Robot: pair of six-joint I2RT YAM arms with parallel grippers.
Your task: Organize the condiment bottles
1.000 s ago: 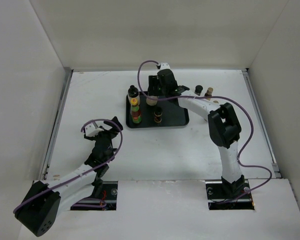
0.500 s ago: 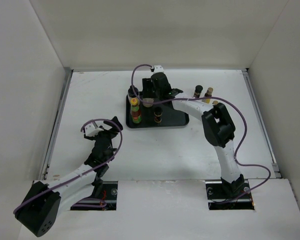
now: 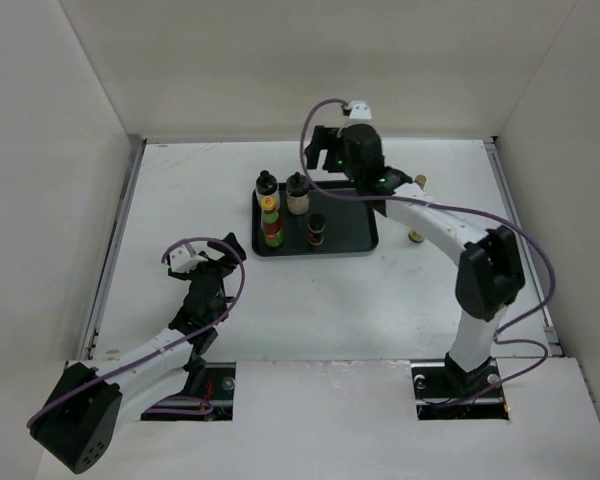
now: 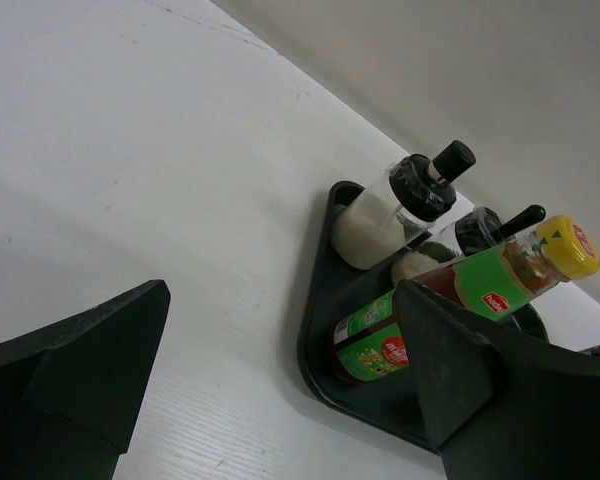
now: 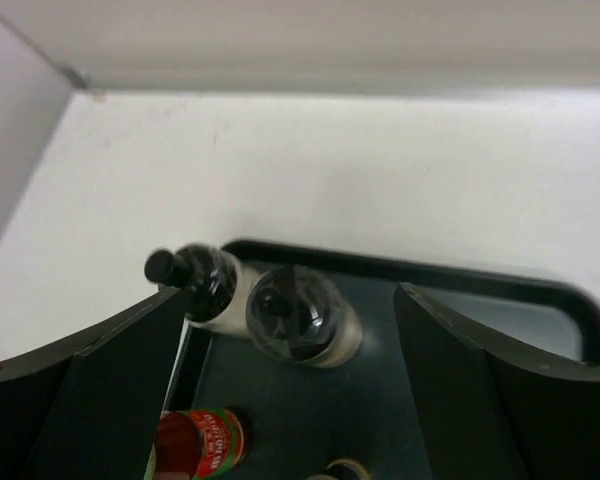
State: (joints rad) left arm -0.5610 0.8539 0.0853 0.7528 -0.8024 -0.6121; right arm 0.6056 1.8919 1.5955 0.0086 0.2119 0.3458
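Note:
The black tray (image 3: 352, 236) holds two pale black-capped bottles side by side at its back left (image 3: 267, 186) (image 3: 298, 193), the red-green yellow-capped bottle (image 3: 272, 228) and a short brown bottle (image 3: 316, 231). My right gripper (image 3: 326, 156) is open and empty, raised above the tray's back edge. In the right wrist view both pale bottles (image 5: 195, 285) (image 5: 300, 315) stand between its fingers, well below them. My left gripper (image 3: 216, 258) is open and empty over the table, in front and to the left of the tray. The left wrist view shows the red-green bottle (image 4: 460, 295).
Two more small bottles stand on the table right of the tray (image 3: 418, 182) (image 3: 416, 237), partly behind my right arm. Any other bottles are hidden. Walls close the table at the left, back and right.
My right gripper has let go of the second pale bottle beside the first on the tray. It has risen almost straight up.

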